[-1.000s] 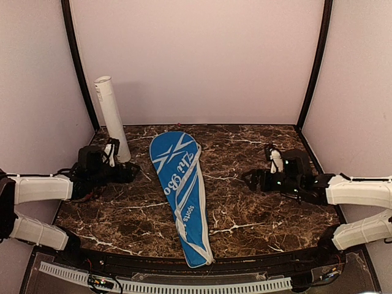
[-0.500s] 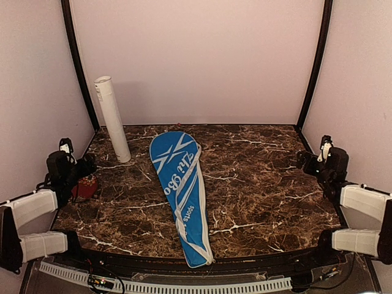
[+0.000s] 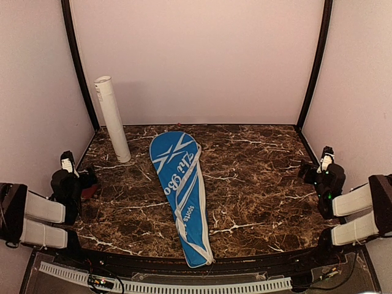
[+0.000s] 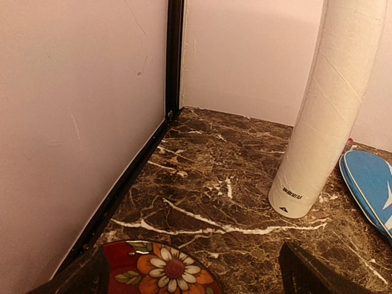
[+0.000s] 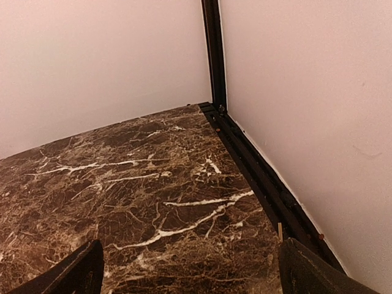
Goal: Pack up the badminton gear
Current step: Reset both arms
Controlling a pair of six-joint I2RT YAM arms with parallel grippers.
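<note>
1. Over on the far left, our left gripper (image 3: 76, 168) has swung back off the white tube (image 3: 112, 119) into the near corner. Its fingers (image 4: 73, 282) are spread wide with nothing between them, above the red flowered dish (image 4: 165, 269).
2. Next along, that tube stands alone near the back-left corner, close to upright, its base on the marble table (image 3: 257, 184).
3. Centre stage, the blue racket cover (image 3: 180, 190) hasn't budged. It lies flat on a diagonal, broad head toward the back, narrow end at the near edge, white lettering facing up.
4. We see no loose rackets or shuttlecocks anywhere. Our guess is they're inside the cover and the tube, though we can't see in.
5. Over on the right, our right gripper (image 3: 315, 164) has also retreated from mid-table to its near corner, wide open and empty.
6. With both arms pulled clear, the packing looks finished to us.
</note>
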